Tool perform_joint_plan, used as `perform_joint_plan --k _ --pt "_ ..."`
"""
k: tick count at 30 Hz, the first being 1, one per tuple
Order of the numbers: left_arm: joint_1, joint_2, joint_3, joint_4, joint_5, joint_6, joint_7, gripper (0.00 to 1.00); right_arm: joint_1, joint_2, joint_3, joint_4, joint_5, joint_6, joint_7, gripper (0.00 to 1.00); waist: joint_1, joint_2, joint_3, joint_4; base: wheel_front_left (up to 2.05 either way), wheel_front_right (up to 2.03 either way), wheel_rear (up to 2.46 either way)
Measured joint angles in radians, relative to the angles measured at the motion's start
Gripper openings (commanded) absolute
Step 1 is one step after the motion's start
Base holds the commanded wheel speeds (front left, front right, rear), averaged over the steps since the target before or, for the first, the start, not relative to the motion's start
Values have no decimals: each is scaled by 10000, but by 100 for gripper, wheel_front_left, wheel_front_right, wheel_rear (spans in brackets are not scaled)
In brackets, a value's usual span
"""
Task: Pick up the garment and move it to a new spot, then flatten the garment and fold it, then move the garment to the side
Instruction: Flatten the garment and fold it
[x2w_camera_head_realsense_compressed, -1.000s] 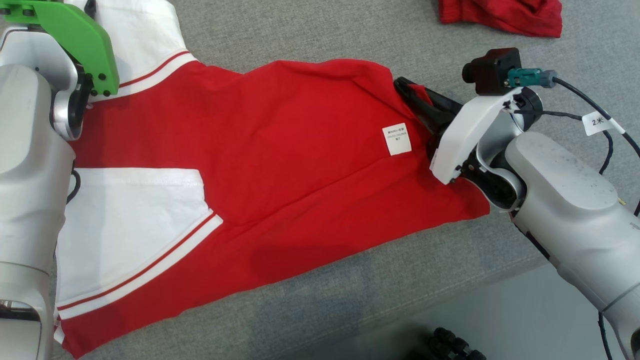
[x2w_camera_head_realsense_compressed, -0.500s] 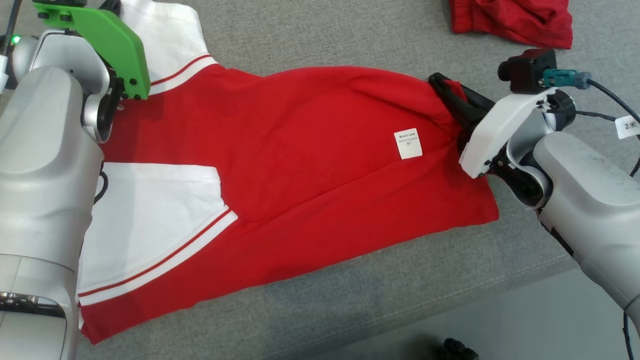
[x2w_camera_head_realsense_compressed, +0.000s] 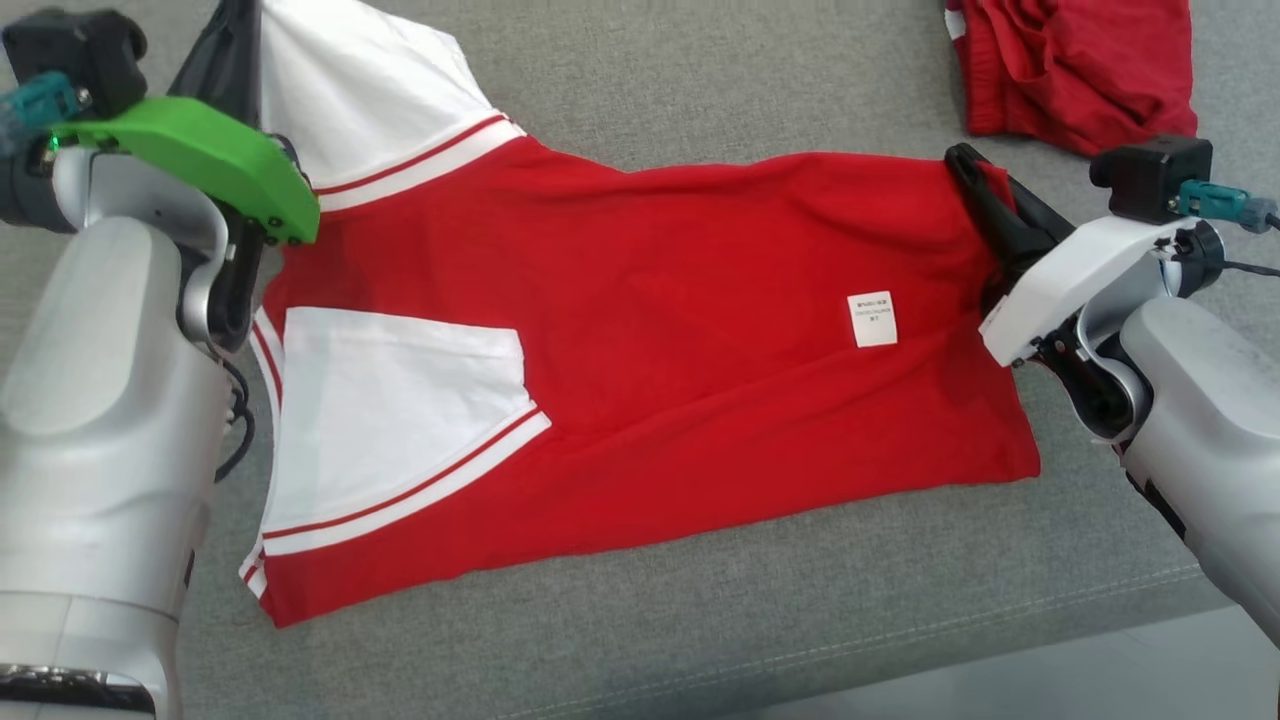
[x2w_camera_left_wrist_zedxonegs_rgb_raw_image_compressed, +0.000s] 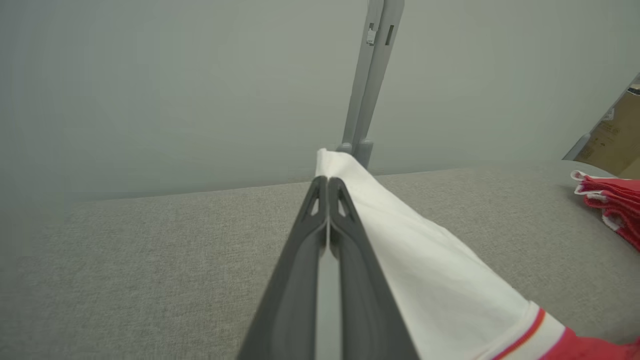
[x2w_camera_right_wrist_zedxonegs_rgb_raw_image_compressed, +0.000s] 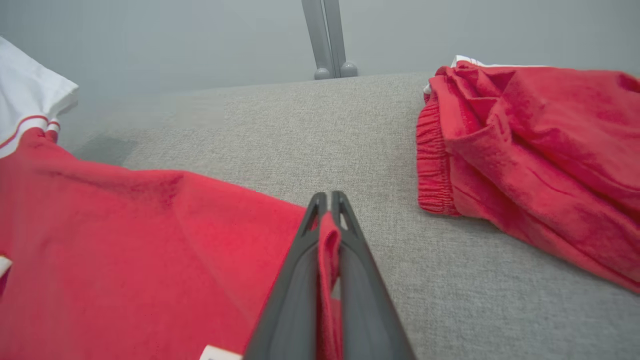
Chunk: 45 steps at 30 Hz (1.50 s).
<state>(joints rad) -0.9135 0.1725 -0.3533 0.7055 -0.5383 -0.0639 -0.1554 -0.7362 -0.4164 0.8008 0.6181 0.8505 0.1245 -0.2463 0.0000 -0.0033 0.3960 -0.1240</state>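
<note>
Clamped shut on garment (x2w_camera_head_realsense_compressed: 650, 300) at opposite ends: left pincer (x2w_camera_left_wrist_zedxonegs_rgb_raw_image_compressed: 327, 182) on white sleeve (x2w_camera_head_realsense_compressed: 370, 90), right pincer (x2w_camera_right_wrist_zedxonegs_rgb_raw_image_compressed: 329, 197) on red hem corner (x2w_camera_right_wrist_zedxonegs_rgb_raw_image_compressed: 327, 235). Held apart, likely to fold it over on cushion (x2w_camera_head_realsense_compressed: 700, 620).

Head cam: high, steep down-look over the whole red-and-white shirt (x2w_camera_head_realsense_compressed: 640, 300) on the grey upholstered surface (x2w_camera_head_realsense_compressed: 700, 620). Wrist cams: low, close to the cloth, near-level, facing the grey wall (x2w_camera_left_wrist_zedxonegs_rgb_raw_image_compressed: 150, 75). Overlap: shirt and crumpled red garment (x2w_camera_head_realsense_compressed: 1080, 70) in all three; upright grey post (x2w_camera_left_wrist_zedxonegs_rgb_raw_image_compressed: 372, 75) in both wrist views.
</note>
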Motion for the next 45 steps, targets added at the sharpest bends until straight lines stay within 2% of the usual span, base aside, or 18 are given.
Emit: perform_joint_plan --k 6,9,16,19,29,43,44,45 --pt "1561 -336 12 -828 -132 -79 -1053 0 782 -111 -244 -44 -261 -17 -86 0 0 0 -599 337 0 0 0" --pt "2512 -556 236 -1269 -341 -50 -1051 0 1287 -211 -458 -192 -454 -125 -86 0 0 0 -875 504 0 0 0" --pt "4607 -842 794 -2339 -821 382 -1034 0 2347 -148 -1726 -1421 -897 -546 -82 0 0 0 -1396 863 0 0 0" --pt "5146 -968 846 -2617 -890 399 -1007 0 2773 -92 -1954 -1569 -1081 -650 -82 0 0 0 -1516 944 0 0 0" --pt "7397 -961 861 -3576 -1093 700 -1005 0 4444 115 -2598 -2029 -1724 -826 -82 0 0 0 -1958 1115 0 0 0" --pt "9098 -940 585 -4629 -1081 955 -1005 0 5462 153 -2821 -2205 -3231 -815 -82 0 0 0 -2244 1026 0 0 0" --pt "9187 -924 596 -4633 -1081 995 -1005 0 5482 140 -2780 -2205 -3388 -815 -82 5 -1 0 -2263 1011 0 0 0" --pt "9262 -897 596 -4640 -1081 1009 -1003 0 5534 115 -2761 -2209 -3603 -815 -82 25 -1 0 -2279 996 0 0 0"
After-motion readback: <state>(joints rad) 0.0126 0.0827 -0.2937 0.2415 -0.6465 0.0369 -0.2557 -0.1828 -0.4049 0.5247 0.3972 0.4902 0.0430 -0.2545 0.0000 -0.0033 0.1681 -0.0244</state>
